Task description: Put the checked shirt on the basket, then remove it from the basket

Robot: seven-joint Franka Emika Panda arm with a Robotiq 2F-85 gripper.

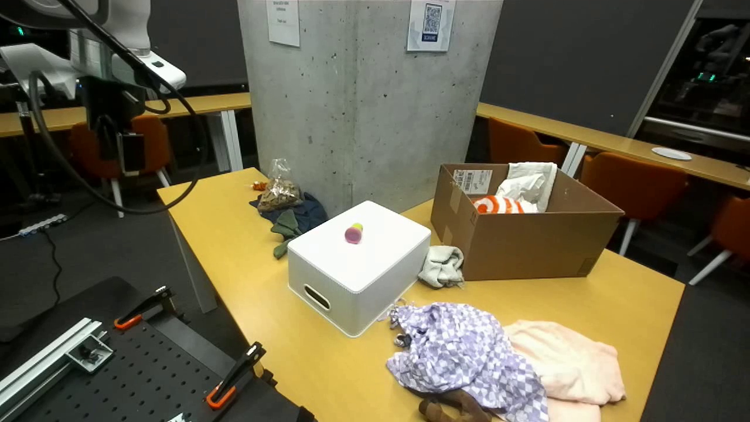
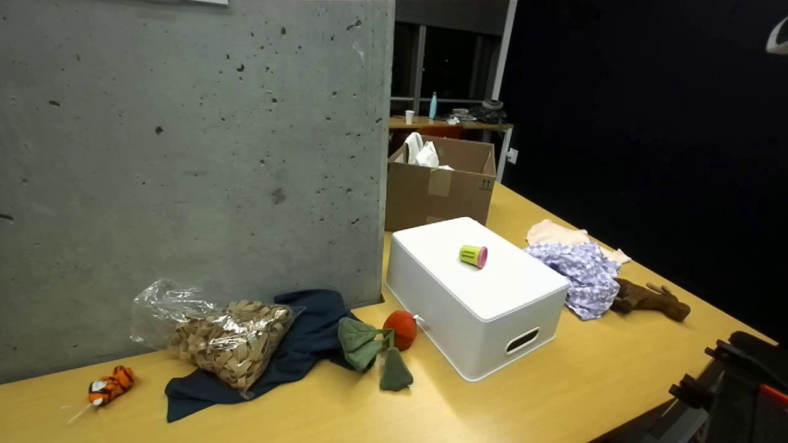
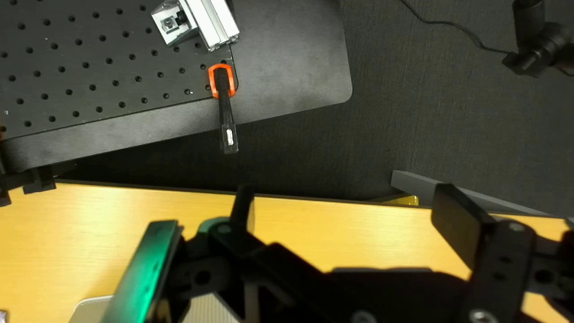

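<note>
The checked shirt [image 1: 454, 346] is purple and white and lies crumpled on the table, beside the white basket; it also shows in an exterior view [image 2: 575, 271]. The white basket [image 1: 328, 287] [image 2: 486, 307] is box-shaped, with a flat closed top and a handle slot in its end. A corner of it shows at the bottom of the wrist view [image 3: 92, 307]. My gripper [image 3: 347, 211] is open and empty, with its fingers wide apart over the table edge. In an exterior view the gripper [image 1: 120, 152] hangs high at the left, well away from the shirt.
A yellow and pink cup [image 1: 354, 233] lies on the basket's top. A cardboard box [image 1: 527, 249] with cloths stands behind. A peach cloth [image 1: 568, 363] and a brown plush [image 1: 454, 407] touch the shirt. A bagged item [image 2: 234, 344] lies on dark cloth. Clamps [image 1: 234, 375] hold the black mount.
</note>
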